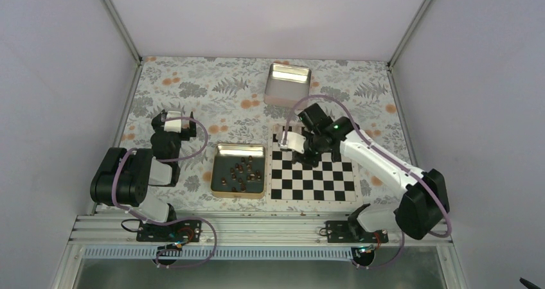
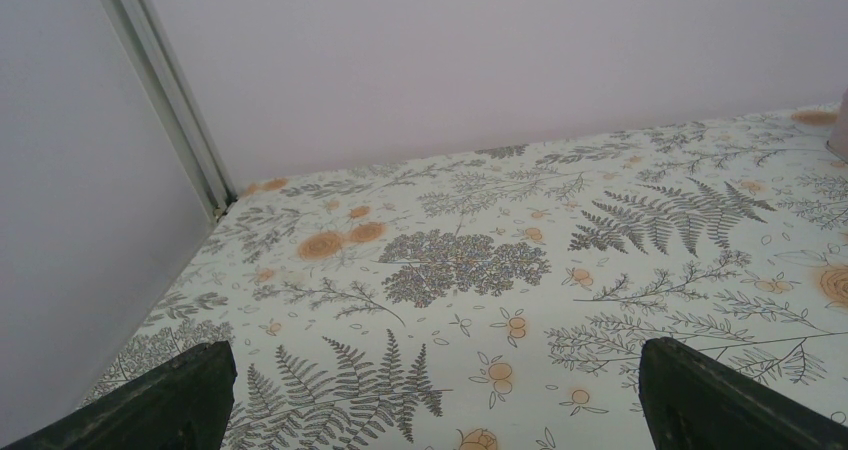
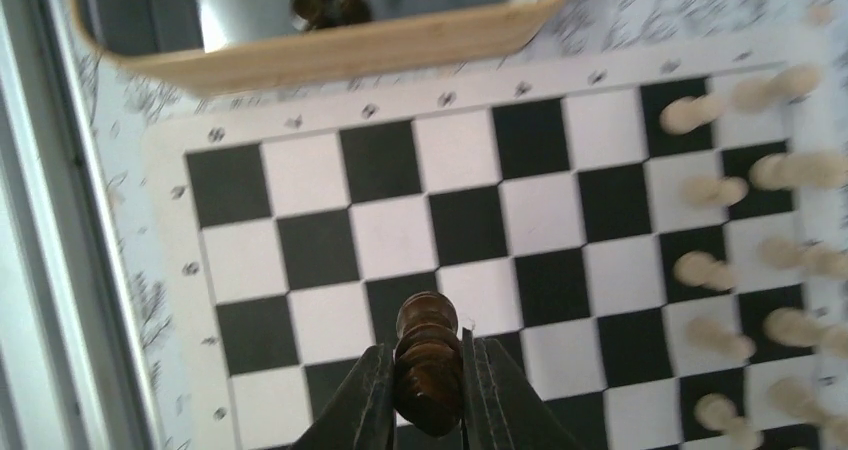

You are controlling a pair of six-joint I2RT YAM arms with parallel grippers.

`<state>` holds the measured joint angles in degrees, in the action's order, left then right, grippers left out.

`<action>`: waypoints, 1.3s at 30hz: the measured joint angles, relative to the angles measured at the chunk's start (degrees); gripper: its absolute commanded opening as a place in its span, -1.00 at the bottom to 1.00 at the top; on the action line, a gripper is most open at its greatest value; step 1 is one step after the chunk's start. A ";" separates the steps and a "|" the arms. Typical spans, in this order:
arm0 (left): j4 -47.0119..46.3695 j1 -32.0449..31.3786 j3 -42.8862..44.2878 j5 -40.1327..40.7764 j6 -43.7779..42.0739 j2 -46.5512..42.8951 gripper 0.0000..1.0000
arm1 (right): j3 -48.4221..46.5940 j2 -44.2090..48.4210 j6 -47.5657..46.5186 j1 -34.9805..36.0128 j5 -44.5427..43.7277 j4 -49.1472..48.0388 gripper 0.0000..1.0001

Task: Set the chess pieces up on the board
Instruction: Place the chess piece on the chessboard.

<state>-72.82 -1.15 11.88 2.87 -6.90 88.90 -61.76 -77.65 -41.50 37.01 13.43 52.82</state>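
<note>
Right wrist, progress?
— Early; right tool [image 3: 427,375] clamped on one dark piece [image 3: 427,320] over the board [image 3: 390,230]; remaining chess pieces [image 1: 239,171] in the tray [image 1: 239,146]; pale pieces [image 3: 700,190] set; left tool [image 2: 432,355] spread wide, empty.

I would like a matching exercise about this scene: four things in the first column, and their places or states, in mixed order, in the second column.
Column one:
1. dark chess piece
2. pale chess pieces
3. gold-rimmed tray
4. left gripper

Column two:
A. open, holding nothing
B. on the chessboard's squares
C. gripped by the right gripper
D. beside the chessboard, with dark pieces inside

Pairs: 1-C, 2-B, 3-D, 4-A.
</note>
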 measured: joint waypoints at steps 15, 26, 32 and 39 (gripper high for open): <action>0.00 0.00 0.00 0.02 0.02 0.00 1.00 | 16.39 7.58 -1.31 0.04 -1.57 4.42 -0.88; 0.00 0.00 0.00 0.09 0.02 0.00 1.00 | 20.31 6.73 -3.48 0.20 -1.70 0.85 -0.91; 0.00 0.00 0.00 0.11 0.02 0.00 1.00 | 22.05 6.78 -5.38 0.46 -0.68 -0.15 -0.90; 0.00 0.00 0.00 0.11 0.00 0.00 1.00 | 22.18 7.19 -6.56 0.48 0.57 -0.55 -0.90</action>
<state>-72.82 -1.15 11.88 2.98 -6.90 88.90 -39.57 -70.46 -48.05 37.50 14.00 52.27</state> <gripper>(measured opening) 0.999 0.132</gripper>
